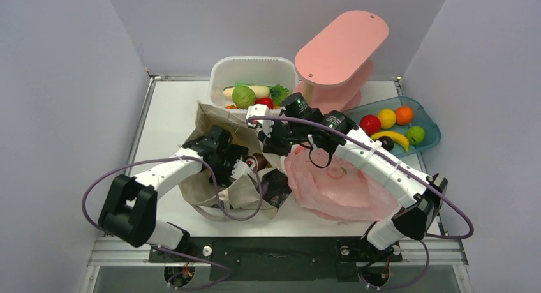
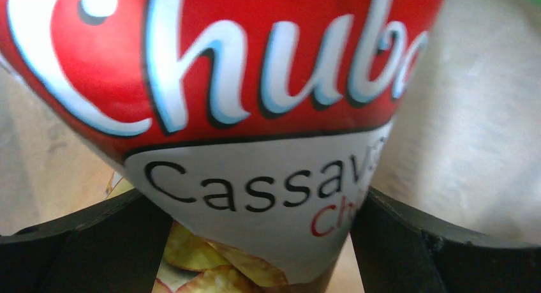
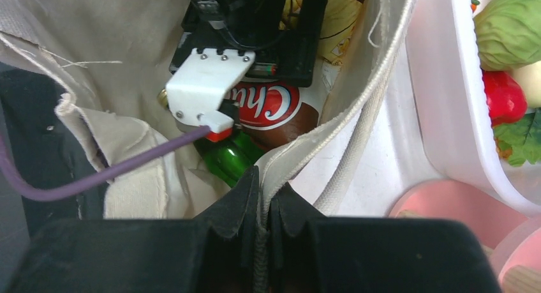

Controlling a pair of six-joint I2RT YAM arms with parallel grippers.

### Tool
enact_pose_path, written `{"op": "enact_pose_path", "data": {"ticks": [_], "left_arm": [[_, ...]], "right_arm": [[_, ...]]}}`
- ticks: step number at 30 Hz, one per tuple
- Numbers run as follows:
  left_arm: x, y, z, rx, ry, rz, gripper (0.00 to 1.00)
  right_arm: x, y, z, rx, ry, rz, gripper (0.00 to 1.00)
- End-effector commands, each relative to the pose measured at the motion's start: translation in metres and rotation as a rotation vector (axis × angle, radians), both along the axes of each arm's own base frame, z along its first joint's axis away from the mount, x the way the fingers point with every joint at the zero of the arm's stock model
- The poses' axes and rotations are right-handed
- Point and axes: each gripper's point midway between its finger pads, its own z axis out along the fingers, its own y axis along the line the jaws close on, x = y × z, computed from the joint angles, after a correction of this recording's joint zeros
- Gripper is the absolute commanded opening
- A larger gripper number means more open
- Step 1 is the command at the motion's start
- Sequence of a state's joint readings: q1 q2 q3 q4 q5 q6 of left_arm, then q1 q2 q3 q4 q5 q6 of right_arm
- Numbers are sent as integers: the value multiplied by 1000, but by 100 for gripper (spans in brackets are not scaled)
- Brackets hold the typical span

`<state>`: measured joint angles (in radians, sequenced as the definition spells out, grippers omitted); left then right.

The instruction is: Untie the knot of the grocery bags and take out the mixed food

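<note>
Now we straddle the crisp packet (image 2: 255, 82).
Inside the canvas tote (image 3: 96, 31), left gripper (image 2: 255, 207) gapes around it; right gripper (image 3: 260, 197) clamps the rim.

White table (image 1: 172, 108): tote (image 1: 210, 124), pink bag (image 1: 344, 191), tub (image 1: 252, 66), tray (image 1: 430, 136) (fruit (image 1: 386, 118)).

Bright even light w/ soft shadows; L-wrist view blurry, crisp packet (image 2: 255, 114) too close.

The beige canvas tote (image 3: 83, 37) is coarse woven cloth, frayed at edges — the dark brown crisp packet (image 2: 268, 178) is glossy film.
</note>
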<state>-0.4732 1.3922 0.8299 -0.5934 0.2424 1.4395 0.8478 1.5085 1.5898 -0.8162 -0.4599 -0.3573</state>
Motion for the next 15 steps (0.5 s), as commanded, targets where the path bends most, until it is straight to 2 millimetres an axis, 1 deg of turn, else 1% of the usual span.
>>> {"op": "enact_pose_path", "data": {"ticks": [1, 2, 5, 8, 11, 13, 14, 15], "left_arm": [[13, 25, -24, 116, 107, 193, 97], [17, 23, -27, 118, 120, 206, 97], [15, 23, -36, 123, 144, 202, 97], [8, 26, -47, 156, 152, 171, 97], [6, 28, -51, 163, 149, 168, 97], [13, 28, -52, 150, 110, 206, 96], [17, 27, -51, 144, 88, 219, 93], [17, 27, -51, 137, 91, 244, 69]], "right_arm": [[15, 11, 34, 89, -81, -8, 0], [16, 10, 34, 88, -82, -10, 0], [17, 10, 33, 86, -85, -13, 0], [18, 8, 34, 85, -92, -18, 0], [18, 7, 34, 84, -95, -20, 0], [19, 6, 34, 81, -96, -23, 0], [19, 6, 33, 80, -95, -23, 0], [18, 5, 33, 80, -95, -23, 0]]}}
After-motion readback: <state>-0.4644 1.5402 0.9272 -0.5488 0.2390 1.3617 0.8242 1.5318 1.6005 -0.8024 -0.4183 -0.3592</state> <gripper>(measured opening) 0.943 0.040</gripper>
